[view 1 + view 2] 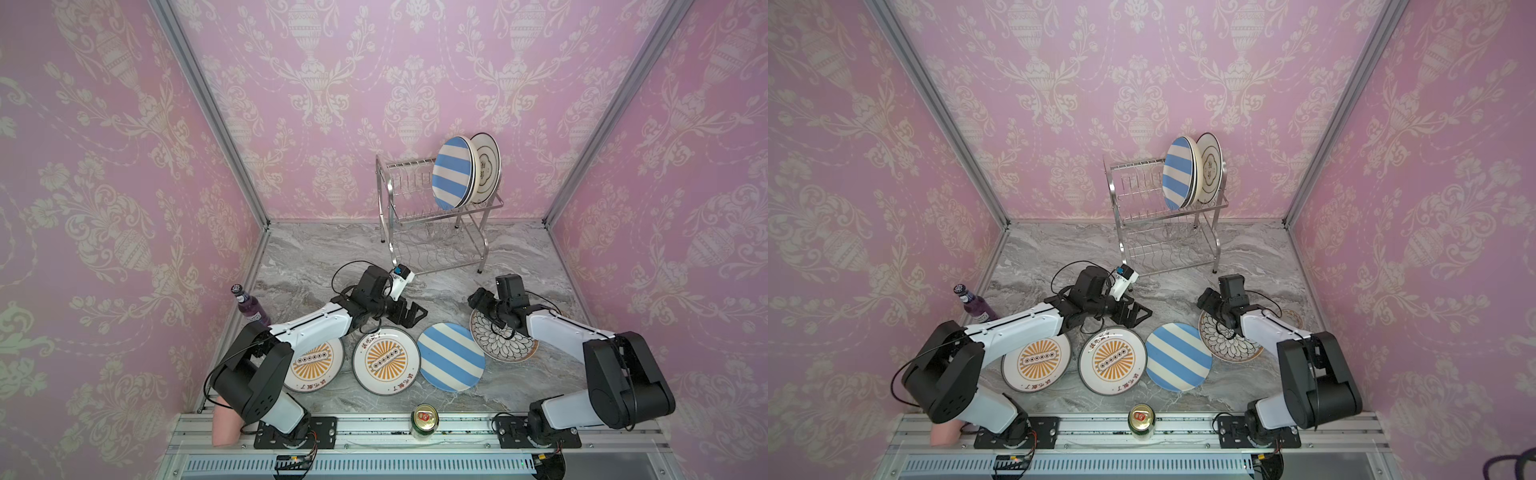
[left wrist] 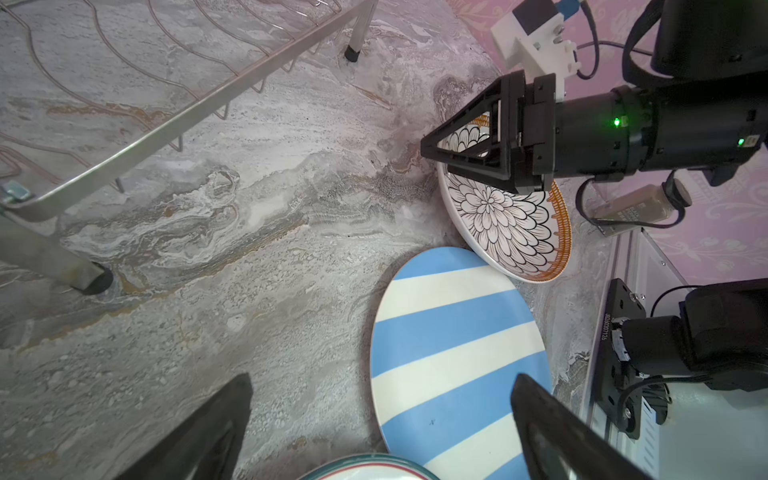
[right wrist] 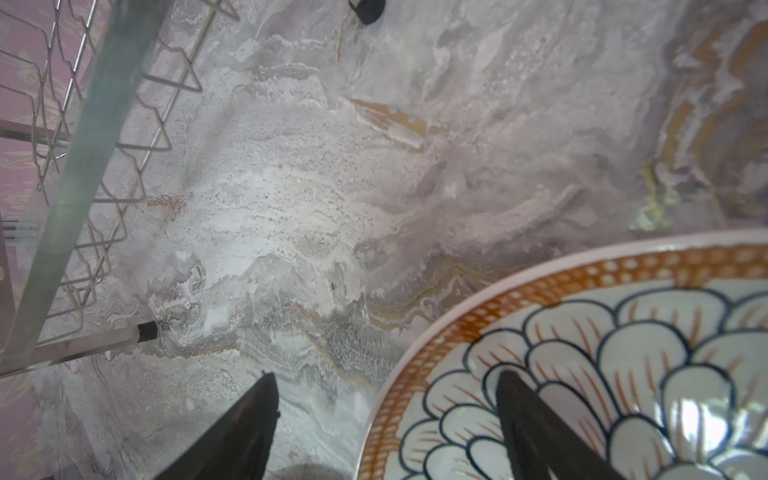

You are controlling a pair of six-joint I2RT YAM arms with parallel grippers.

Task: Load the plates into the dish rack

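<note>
Right gripper (image 3: 386, 376) seen spread: one finger over the black floral plate (image 3: 623, 353), the other outside its rim. Left gripper (image 2: 382, 378) spread, nothing held, near the flat striped plate (image 2: 449, 345). Two sunburst plates (image 1: 386, 359) laid alongside. Dish rack (image 1: 415, 232) set behind; upright striped plate (image 1: 451, 172) stood in its upper tier
</note>
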